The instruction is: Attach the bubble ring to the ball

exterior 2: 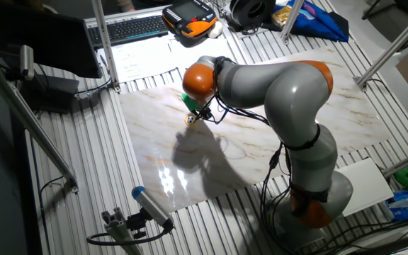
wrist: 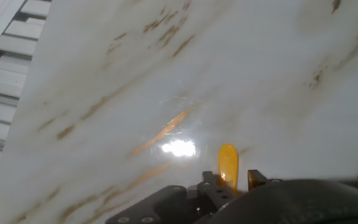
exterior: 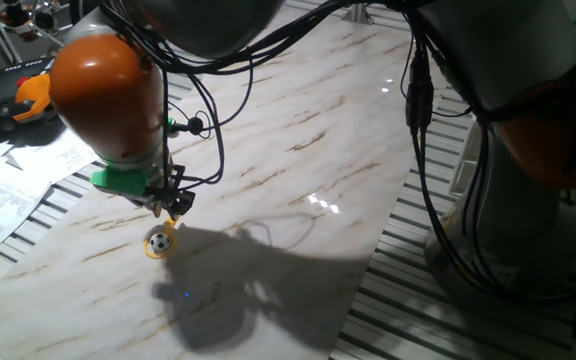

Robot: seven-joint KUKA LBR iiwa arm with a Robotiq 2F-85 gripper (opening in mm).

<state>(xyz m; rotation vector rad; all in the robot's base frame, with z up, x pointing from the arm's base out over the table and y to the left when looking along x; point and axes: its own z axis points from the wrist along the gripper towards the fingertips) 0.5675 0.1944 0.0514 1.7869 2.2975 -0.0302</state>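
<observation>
In one fixed view the tool hung at the left of the frame, just above the marble-patterned table, under the arm's orange joint and a green collar. Directly below its tip lay the bubble ring, a small yellow-orange loop flat on the table, and the ball, black and white, sat inside that loop. Part of the ring's handle rose toward the tool, and whether the fingers were touching it could not be told from this side.

In the hand view a yellow-orange strip, the handle of the bubble ring, stood upright at the lower middle of the frame between dark finger parts; the tool was part open around it.

In the other fixed view the ring and ball showed only as a tiny speck near the upper middle, at the tool.
</observation>
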